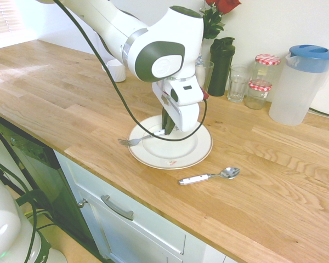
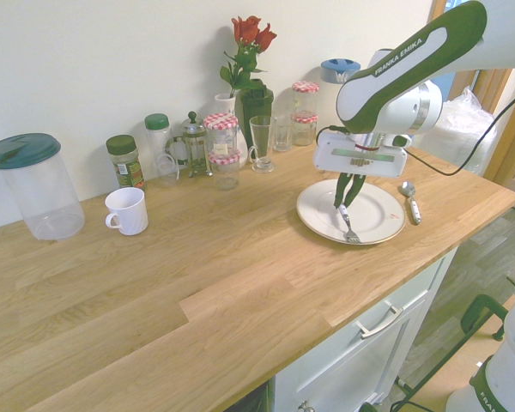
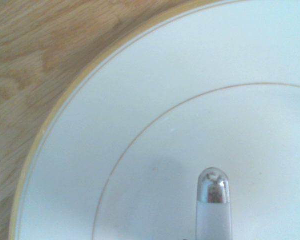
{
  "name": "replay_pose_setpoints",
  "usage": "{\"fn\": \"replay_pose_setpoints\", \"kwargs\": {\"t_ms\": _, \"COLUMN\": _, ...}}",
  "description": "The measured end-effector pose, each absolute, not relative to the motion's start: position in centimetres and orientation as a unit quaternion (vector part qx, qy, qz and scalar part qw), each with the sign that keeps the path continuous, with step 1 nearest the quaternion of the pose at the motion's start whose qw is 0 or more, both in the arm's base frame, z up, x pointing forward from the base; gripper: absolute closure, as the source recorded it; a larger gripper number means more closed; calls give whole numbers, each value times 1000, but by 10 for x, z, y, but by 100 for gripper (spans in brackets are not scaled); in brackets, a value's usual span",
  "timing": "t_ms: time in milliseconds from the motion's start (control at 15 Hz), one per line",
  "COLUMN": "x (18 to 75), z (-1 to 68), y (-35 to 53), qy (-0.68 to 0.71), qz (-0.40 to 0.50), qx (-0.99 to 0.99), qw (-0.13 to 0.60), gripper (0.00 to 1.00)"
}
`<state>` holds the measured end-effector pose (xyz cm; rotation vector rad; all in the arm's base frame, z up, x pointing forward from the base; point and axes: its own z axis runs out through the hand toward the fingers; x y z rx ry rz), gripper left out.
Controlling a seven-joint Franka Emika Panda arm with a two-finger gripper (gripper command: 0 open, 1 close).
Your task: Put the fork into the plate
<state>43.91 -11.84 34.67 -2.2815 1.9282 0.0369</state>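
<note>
The spoon (image 1: 209, 176) lies nearest on the tabletop (image 1: 274, 181). Behind it, over the plate (image 1: 193, 154), the jaws are closed on the fork (image 1: 136, 141) handle; its tines overhang the rim. It looks light, stiff and slippery, so the handle seems the right hold.

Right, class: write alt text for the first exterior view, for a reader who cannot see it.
A white robot arm's gripper holds a fork by the handle over a white plate on a wooden counter, tines sticking out past the rim. A spoon lies beside the plate; jars and a jug stand behind.
</note>
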Motion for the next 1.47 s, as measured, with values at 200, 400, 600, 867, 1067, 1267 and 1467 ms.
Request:
{"fn": "replay_pose_setpoints", "kwargs": {"t_ms": 200, "x": 438, "z": 339, "y": -126, "qy": 647, "qz": 17, "qx": -758, "qw": 77, "gripper": 100}}
{"fn": "replay_pose_setpoints", "kwargs": {"t_ms": 400, "x": 438, "z": 338, "y": -128, "qy": 649, "qz": 20, "qx": -756, "qw": 86, "gripper": 0}}
{"fn": "replay_pose_setpoints", "kwargs": {"t_ms": 600, "x": 438, "z": 338, "y": -128, "qy": 650, "qz": 21, "qx": -755, "qw": 89, "gripper": 0}}
{"fn": "replay_pose_setpoints", "kwargs": {"t_ms": 867, "x": 437, "z": 338, "y": -132, "qy": 652, "qz": 22, "qx": -752, "qw": 91, "gripper": 0}}
{"fn": "replay_pose_setpoints", "kwargs": {"t_ms": 1067, "x": 435, "z": 338, "y": -138, "qy": 654, "qz": 21, "qx": -750, "qw": 93, "gripper": 0}}
{"fn": "replay_pose_setpoints", "kwargs": {"t_ms": 1267, "x": 431, "z": 345, "y": -149, "qy": 660, "qz": 13, "qx": -745, "qw": 99, "gripper": 0}}
{"fn": "replay_pose_setpoints", "kwargs": {"t_ms": 1467, "x": 428, "z": 363, "y": -151, "qy": 658, "qz": -12, "qx": -743, "qw": 119, "gripper": 0}}
